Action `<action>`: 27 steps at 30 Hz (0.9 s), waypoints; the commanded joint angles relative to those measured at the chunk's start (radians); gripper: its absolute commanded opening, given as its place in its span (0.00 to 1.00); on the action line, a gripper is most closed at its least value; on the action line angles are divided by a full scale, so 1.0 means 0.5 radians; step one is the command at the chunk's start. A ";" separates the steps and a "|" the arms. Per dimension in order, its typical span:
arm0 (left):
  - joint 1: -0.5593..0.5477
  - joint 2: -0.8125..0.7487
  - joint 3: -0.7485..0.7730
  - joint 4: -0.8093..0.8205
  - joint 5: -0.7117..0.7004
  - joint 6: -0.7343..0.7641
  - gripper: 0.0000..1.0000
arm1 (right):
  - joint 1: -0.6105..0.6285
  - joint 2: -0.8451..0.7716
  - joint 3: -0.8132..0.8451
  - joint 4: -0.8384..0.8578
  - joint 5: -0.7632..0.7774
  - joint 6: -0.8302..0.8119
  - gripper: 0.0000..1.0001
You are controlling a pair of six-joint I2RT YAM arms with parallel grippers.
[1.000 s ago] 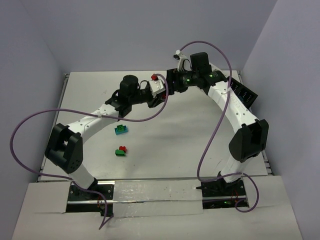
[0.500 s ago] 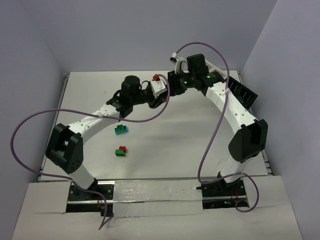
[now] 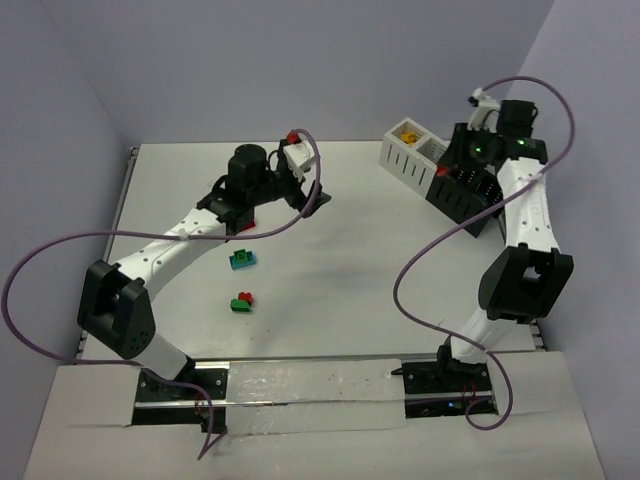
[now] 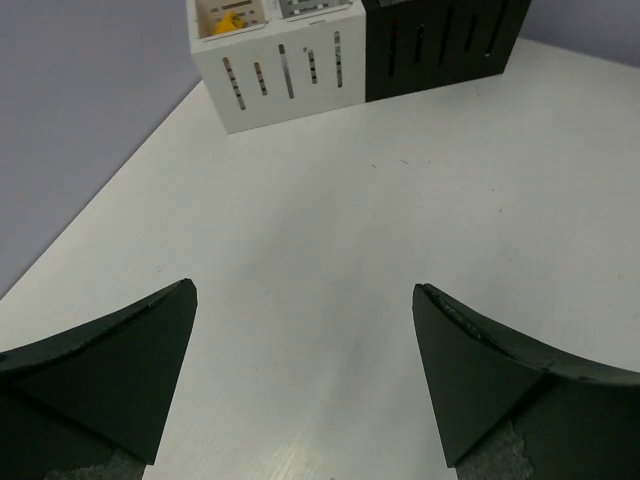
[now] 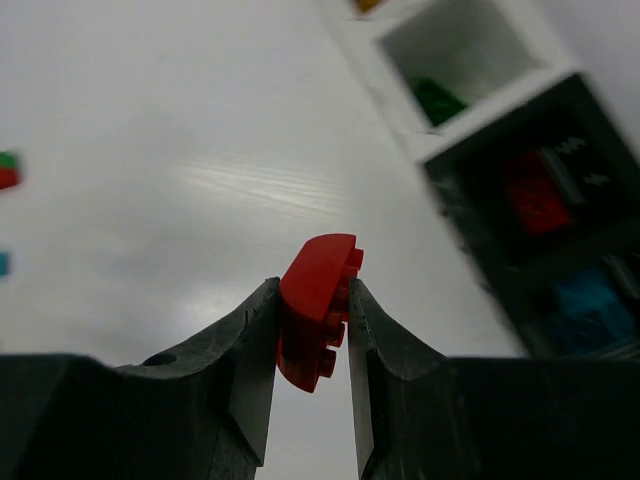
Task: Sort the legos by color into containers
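Observation:
My right gripper (image 5: 312, 287) is shut on a red lego (image 5: 318, 315) with a rounded top, which stands up between its fingers. In the top view this gripper (image 3: 446, 172) hangs over the row of containers at the back right, white ones (image 3: 408, 152) and black ones (image 3: 468, 203). From the right wrist, a white container (image 5: 470, 45) holds a green lego (image 5: 436, 100), and the black containers hold a red lego (image 5: 535, 190) and a blue one (image 5: 590, 300). My left gripper (image 4: 304, 290) is open and empty above bare table, at mid-back (image 3: 308, 194).
Two two-colour legos lie on the table left of centre: a teal and green pair (image 3: 241, 260) and a green and red pair (image 3: 241, 301). The left wrist view shows a white container (image 4: 270, 75) with a yellow lego (image 4: 229, 20) beside a black one (image 4: 440, 45).
The left gripper opened and let go of the red lego. The right gripper shut on it and swung right with it, over the containers. The left arm drew back left.

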 commanded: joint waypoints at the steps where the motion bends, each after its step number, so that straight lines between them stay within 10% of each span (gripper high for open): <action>1: 0.097 -0.132 -0.037 -0.014 -0.079 -0.271 0.99 | -0.197 0.029 0.215 -0.061 0.188 -0.319 0.00; 23: 0.545 -0.131 0.013 -0.480 0.120 -0.314 0.99 | -0.301 0.768 0.646 0.141 0.029 -0.150 0.02; 27: 0.615 -0.106 -0.013 -0.483 0.109 -0.329 0.99 | -0.283 0.814 0.643 0.138 0.039 -0.144 0.31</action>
